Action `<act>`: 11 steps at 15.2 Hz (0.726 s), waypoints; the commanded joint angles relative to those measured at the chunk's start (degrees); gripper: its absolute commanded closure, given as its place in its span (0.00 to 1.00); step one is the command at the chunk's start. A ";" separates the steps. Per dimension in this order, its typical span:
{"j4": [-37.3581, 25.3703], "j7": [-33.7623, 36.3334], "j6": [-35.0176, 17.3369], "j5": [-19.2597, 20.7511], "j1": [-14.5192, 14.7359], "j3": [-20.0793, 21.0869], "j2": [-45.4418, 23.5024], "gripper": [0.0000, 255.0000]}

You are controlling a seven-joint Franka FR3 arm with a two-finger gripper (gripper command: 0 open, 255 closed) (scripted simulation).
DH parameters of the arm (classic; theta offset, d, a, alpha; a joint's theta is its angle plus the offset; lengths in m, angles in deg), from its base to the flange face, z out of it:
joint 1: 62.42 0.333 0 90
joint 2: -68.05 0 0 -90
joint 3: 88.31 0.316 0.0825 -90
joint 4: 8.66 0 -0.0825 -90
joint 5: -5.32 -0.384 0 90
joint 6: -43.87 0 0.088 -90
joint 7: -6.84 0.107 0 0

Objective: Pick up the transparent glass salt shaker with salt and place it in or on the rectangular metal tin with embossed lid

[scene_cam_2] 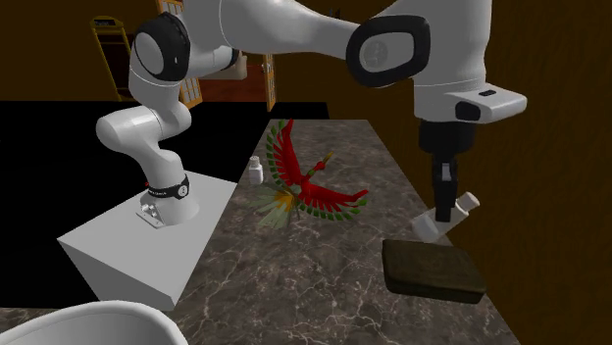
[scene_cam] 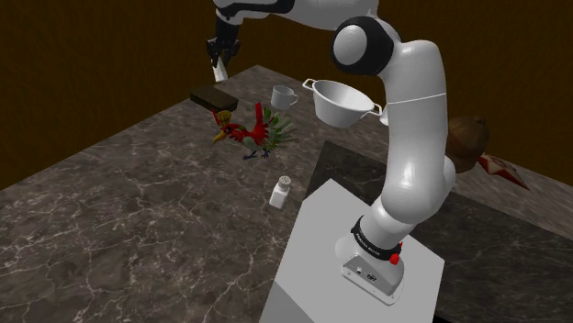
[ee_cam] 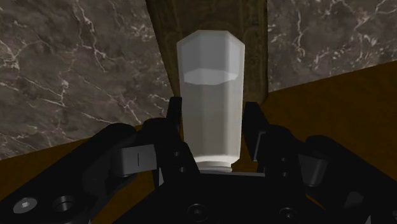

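We begin with the dark marble counter (scene_cam: pixel 138 211), which carries the flat, dark rectangular tin (scene_cam: pixel 213 95). The salt shaker (ee_cam: pixel 210 83), a faceted clear body partly filled with white salt, hangs just above the tin, apart from its embossed lid. We judge it light, rigid, slick and breakable, and best taken across the flat sides of its body with firm but gentle pressure. The black gripper (ee_cam: pixel 213 127), also above the tin, does just that: its fingers, narrowly parted, clamp the shaker's upper body between them.
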 commanded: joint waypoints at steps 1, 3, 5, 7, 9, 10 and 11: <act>1.38 0.02 -1.53 0.02 -0.06 -0.01 -0.12 1.00; 2.73 0.08 -3.00 0.06 -0.10 -0.03 -0.23 1.00; 3.98 0.15 -4.42 0.10 -0.12 -0.06 -0.41 1.00; 5.12 0.21 -5.81 0.15 -0.14 -0.08 -0.65 1.00; 6.18 0.27 -7.16 0.20 -0.16 -0.11 -0.95 1.00; 6.71 0.31 -7.83 0.22 -0.17 -0.13 -1.10 1.00; 7.14 0.34 -8.44 0.25 -0.17 -0.14 -1.27 1.00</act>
